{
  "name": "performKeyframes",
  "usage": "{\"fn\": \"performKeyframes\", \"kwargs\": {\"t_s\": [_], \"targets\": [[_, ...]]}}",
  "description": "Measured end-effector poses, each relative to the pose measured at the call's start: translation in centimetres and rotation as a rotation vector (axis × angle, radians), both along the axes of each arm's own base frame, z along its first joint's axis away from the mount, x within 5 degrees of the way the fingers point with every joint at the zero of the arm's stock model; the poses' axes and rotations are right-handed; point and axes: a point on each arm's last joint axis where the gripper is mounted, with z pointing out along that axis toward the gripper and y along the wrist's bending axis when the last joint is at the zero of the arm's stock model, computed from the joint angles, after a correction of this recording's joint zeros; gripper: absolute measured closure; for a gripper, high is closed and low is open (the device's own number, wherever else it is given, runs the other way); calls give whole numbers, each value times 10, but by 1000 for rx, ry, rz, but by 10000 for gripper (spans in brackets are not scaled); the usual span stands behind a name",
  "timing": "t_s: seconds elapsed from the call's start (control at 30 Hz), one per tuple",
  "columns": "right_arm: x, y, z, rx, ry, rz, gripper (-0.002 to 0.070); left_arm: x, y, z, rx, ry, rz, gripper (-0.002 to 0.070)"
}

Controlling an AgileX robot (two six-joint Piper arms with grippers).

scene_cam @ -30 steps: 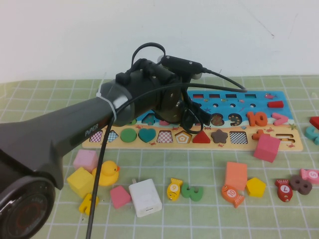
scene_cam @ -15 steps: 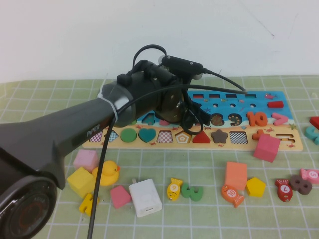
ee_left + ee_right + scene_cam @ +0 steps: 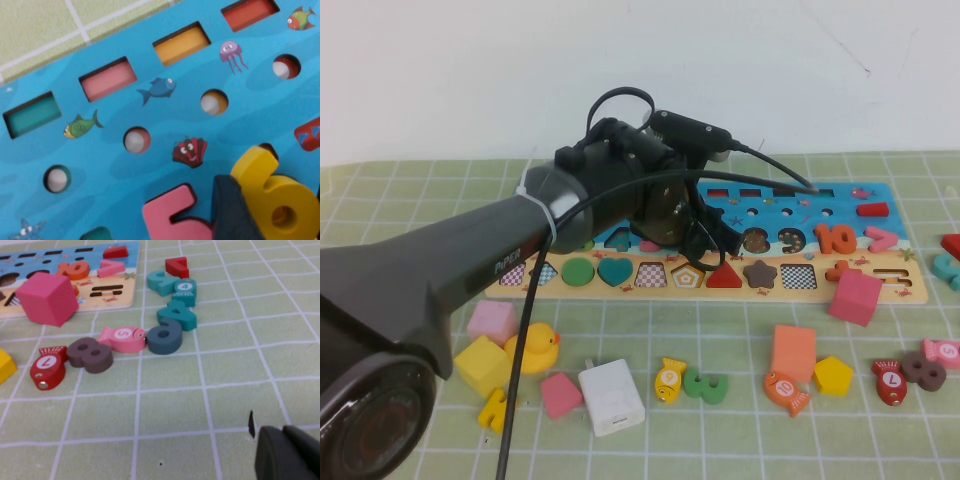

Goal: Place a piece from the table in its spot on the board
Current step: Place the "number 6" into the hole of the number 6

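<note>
Now the left gripper [image 3: 240, 210] is pinching the yellow 6 [image 3: 277, 192] over the board [image 3: 895, 285], one dark finger [image 3: 232, 212] pressing against the numeral's side. The 6 is sitting tilted just above the blue part of the board, right beside the pink 5 [image 3: 170, 215], which is lying in its own slot; whether the 6 is touching the board cannot be told. In the high view the left arm is covering the middle of the board and hiding the 6.

Beyond the 6, toward the board's far edge, four round holes [image 3: 214, 101] and four rectangular slots [image 3: 181, 44] are showing in a row each, with the table [image 3: 30, 30] starting just past that edge. The board's near edge is bordered by open mat, then by loose pieces: a pink cube [image 3: 855, 297] is resting against the board's right near corner, and a yellow duck [image 3: 535, 350], a white block [image 3: 611, 396] and a green 3 [image 3: 705, 385] are lying well off the board.

The right gripper [image 3: 287, 455] is hovering over bare table well to the right of the board, near a dark 8 [image 3: 90, 355] and two fish pieces [image 3: 122, 337]; its fingers are too little in view to tell.
</note>
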Motion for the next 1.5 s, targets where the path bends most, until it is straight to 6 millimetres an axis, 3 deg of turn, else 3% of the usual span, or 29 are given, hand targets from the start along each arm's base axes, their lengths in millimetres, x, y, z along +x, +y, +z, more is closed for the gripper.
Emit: {"fn": "performKeyframes", "kwargs": {"t_s": [0.2, 0.47, 0.77, 0.9, 1.07, 1.13, 1.5], "targets": [[0, 0, 0, 0, 0, 0, 679, -1, 0, 0, 1, 15, 0, 345], [0, 0, 0, 0, 0, 0, 679, -1, -2, 10, -13, 42, 13, 228], [0, 0, 0, 0, 0, 0, 679, 2, -3, 34, -34, 11, 17, 226], [0, 0, 0, 0, 0, 0, 679, 2, -3, 33, -25, 23, 19, 309], [0, 0, 0, 0, 0, 0, 679, 5, 3, 32, -19, 34, 35, 564], [0, 0, 0, 0, 0, 0, 679, 7, 6, 32, -17, 33, 43, 629], [0, 0, 0, 0, 0, 0, 679, 14, 6, 16, 5, 42, 45, 675]]}}
